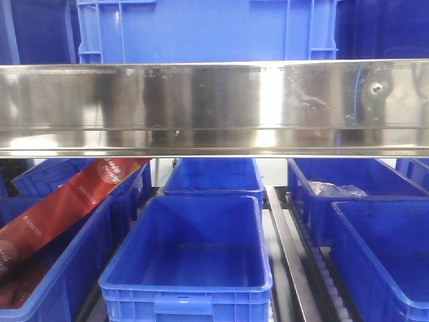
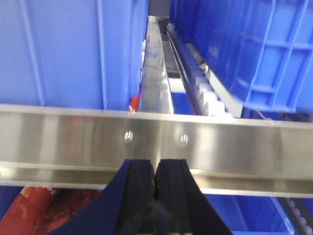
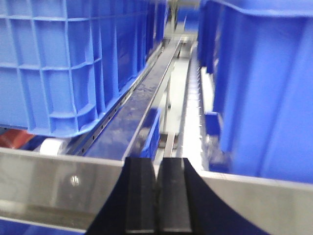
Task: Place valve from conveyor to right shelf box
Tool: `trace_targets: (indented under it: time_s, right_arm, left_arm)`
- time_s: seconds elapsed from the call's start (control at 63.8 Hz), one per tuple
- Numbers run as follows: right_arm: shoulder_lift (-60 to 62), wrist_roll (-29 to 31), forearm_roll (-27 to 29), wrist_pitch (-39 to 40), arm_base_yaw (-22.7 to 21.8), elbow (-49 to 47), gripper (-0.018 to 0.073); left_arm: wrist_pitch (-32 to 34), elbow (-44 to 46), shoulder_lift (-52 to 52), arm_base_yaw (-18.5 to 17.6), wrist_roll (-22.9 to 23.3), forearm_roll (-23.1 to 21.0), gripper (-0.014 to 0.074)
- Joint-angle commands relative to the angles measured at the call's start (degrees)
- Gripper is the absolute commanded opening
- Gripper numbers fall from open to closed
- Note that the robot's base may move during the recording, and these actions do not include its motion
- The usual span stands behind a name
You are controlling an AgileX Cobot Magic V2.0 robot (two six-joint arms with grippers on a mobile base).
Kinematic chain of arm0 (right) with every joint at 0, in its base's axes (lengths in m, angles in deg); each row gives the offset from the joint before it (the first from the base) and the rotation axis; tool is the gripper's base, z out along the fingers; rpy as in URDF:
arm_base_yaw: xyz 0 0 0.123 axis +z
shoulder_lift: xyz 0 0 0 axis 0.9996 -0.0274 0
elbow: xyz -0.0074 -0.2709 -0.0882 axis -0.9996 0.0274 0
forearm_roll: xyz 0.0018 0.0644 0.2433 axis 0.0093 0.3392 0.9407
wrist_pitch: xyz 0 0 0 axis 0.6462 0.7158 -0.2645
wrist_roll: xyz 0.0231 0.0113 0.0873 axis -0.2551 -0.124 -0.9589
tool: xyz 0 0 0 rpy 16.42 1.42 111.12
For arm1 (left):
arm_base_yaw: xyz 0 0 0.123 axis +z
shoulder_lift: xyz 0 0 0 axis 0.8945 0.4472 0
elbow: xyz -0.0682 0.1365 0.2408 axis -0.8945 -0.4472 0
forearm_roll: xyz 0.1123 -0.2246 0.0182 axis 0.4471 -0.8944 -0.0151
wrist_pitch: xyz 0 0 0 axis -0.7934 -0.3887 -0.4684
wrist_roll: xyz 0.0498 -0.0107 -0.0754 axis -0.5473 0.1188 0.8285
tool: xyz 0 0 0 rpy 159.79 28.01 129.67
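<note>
No valve and no conveyor show in any view. My left gripper (image 2: pixel 156 169) is shut with its black pads pressed together and nothing between them, just in front of a steel shelf rail (image 2: pixel 156 139). My right gripper (image 3: pixel 157 169) is shut and empty too, facing the same kind of rail (image 3: pixel 58 188). The front view looks onto a shelf of blue boxes; on the lower level the right-hand box (image 1: pixel 385 248) stands open, and no grippers appear there.
A wide steel rail (image 1: pixel 214 107) crosses the front view, with a blue box (image 1: pixel 201 30) above it. Below stand a middle box (image 1: pixel 188 268), a left box holding red packets (image 1: pixel 60 201), and a rear right box holding a clear plastic bag (image 1: pixel 335 190). Roller tracks (image 1: pixel 295 268) run between the boxes.
</note>
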Motion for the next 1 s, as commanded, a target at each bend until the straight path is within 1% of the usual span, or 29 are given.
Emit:
trace_targets:
  time_s: [0.0, 0.8, 0.909, 0.988]
  right_arm:
    - [2.11, 0.05, -0.59, 2.72, -0.18, 1.42, -0.0154]
    - [2.25, 0.05, -0.59, 2.7, -0.18, 1.58, -0.0154]
    - [2.25, 0.05, -0.59, 2.7, -0.18, 1.58, -0.0154]
    - [2.25, 0.05, -0.59, 2.7, -0.18, 1.58, -0.0154]
  left_arm:
    - [3.03, -1.51, -1.57, 0.16, -0.27, -0.33, -0.0111]
    - [3.17, -2.06, -1.72, 0.26, -0.27, -0.1, -0.0111]
    - [2.93, -4.31, -6.09, 0.63, -0.27, 2.32, -0.0111]
    - [2.93, -6.75, -11.65, 0.63, -0.27, 2.74, -0.0111]
